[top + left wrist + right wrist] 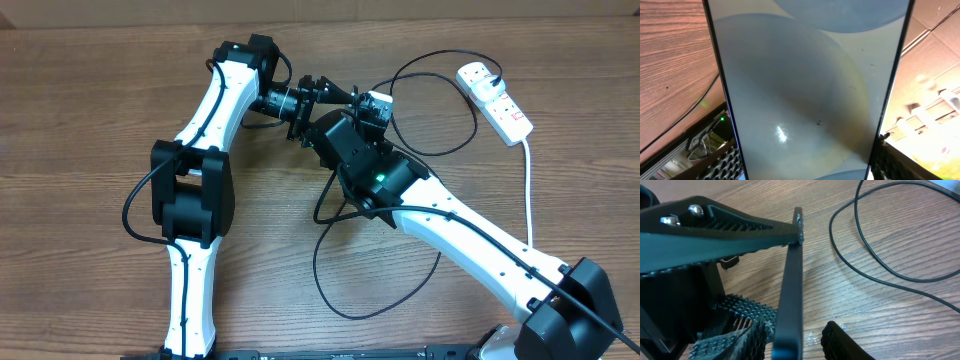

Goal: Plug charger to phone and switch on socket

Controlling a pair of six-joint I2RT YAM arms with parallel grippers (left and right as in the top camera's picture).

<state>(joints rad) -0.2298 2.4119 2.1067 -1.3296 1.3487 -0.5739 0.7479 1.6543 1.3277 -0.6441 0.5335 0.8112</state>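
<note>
Phone: lifted off the worktop, between the two arms near the middle; its screen filled the left wrist view.
Left tool: clamped wide across the phone's width, a finger at each long edge.
Right tool: partly open, pads either side of the phone seen edge-on; a gap showed at one pad, so no grip.
Charger: slack black loops on the worktop, beside and under the right arm; tip not found in any view.
Plug: seemed seated in the socket, though too small to be sure.
Socket: far right of the worktop, well apart from the phone; switch position not readable.
Step in hand: judged to be steadying or re-gripping the phone before the cable is fitted; neither plugging nor switching done.
Next move calls for: one tool holding the phone firm with its port end exposed; the other finding the tip, pinching it near the end and lining it square with the port.
</note>
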